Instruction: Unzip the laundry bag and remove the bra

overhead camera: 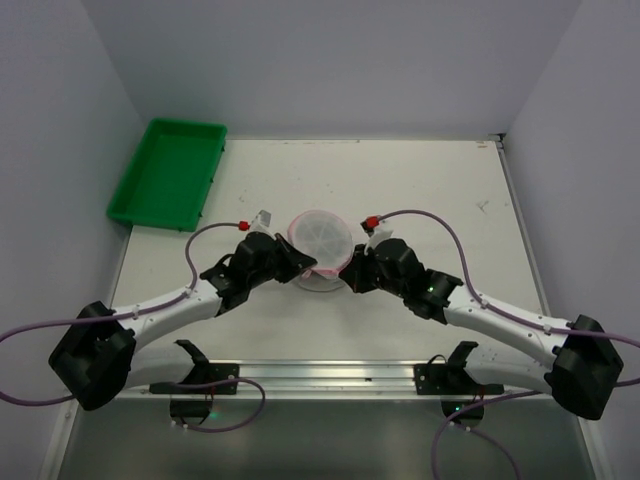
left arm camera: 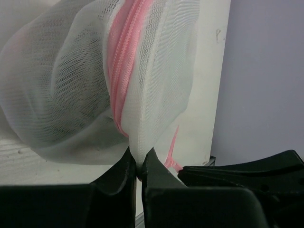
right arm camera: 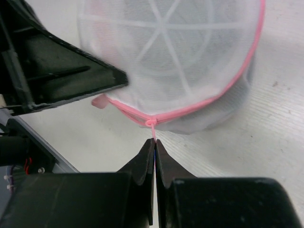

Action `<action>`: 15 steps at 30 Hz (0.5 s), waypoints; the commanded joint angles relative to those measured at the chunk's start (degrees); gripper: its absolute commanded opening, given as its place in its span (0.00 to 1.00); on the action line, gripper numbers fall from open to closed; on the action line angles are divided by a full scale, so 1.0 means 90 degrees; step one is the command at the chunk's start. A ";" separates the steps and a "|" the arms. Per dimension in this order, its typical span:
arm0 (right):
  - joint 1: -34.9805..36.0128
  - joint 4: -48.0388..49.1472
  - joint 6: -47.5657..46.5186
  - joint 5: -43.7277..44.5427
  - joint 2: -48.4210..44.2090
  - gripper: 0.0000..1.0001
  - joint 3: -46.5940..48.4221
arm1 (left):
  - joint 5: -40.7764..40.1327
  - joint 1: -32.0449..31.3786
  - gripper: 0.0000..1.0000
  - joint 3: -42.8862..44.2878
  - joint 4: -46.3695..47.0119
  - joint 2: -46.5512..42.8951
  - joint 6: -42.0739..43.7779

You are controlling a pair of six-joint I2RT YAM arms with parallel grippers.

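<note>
unzip step, zip not yet open
pinching bag [left arm camera: 61,85] w/ l gripper [left arm camera: 139,166]; nipping pull tab [right arm camera: 152,125] w/ r gripper [right arm camera: 154,147], both shut; next: drag tab round rim

The left arm [overhead camera: 170,305] and right arm [overhead camera: 500,315] are reaching inward, wrists angling toward each other. The left gripper [left arm camera: 139,166] is pinching mesh of the bag [left arm camera: 71,85]; the right gripper [right arm camera: 154,147] is clamping its pink pull [right arm camera: 153,130].
</note>
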 commanded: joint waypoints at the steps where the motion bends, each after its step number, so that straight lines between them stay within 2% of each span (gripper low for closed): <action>1: -0.0206 -0.0313 -0.0203 0.0289 -0.0371 0.00 -0.0267 | -0.0341 0.0058 0.00 0.0193 -0.0155 -0.0265 0.0389; 4: -0.0595 -0.0420 -0.0261 0.0211 -0.0663 0.00 -0.0472 | -0.0049 0.0262 0.00 0.0174 -0.0204 -0.0353 0.0652; 8: -0.1201 -0.0440 -0.0398 -0.0082 -0.1006 0.00 -0.0668 | 0.0927 0.0847 0.00 0.0330 -0.0331 -0.0256 0.1383; 10: -0.1202 -0.0489 -0.0515 -0.0179 -0.1035 0.00 -0.0648 | 0.1531 0.1101 0.00 0.0417 -0.0428 -0.0139 0.1901; 13: -0.1212 -0.0304 -0.0535 -0.0627 -0.0968 0.00 -0.0638 | 0.2167 0.1444 0.00 0.0885 -0.0652 0.0260 0.2692; 14: -0.1202 -0.0100 -0.0554 -0.0890 -0.0861 0.00 -0.0619 | 0.2459 0.1454 0.00 0.1631 -0.1204 0.0832 0.3284; 15: -0.1202 -0.0098 -0.0555 -0.0893 -0.0860 0.00 -0.0619 | 0.2462 0.1454 0.00 0.1861 -0.1345 0.0838 0.3290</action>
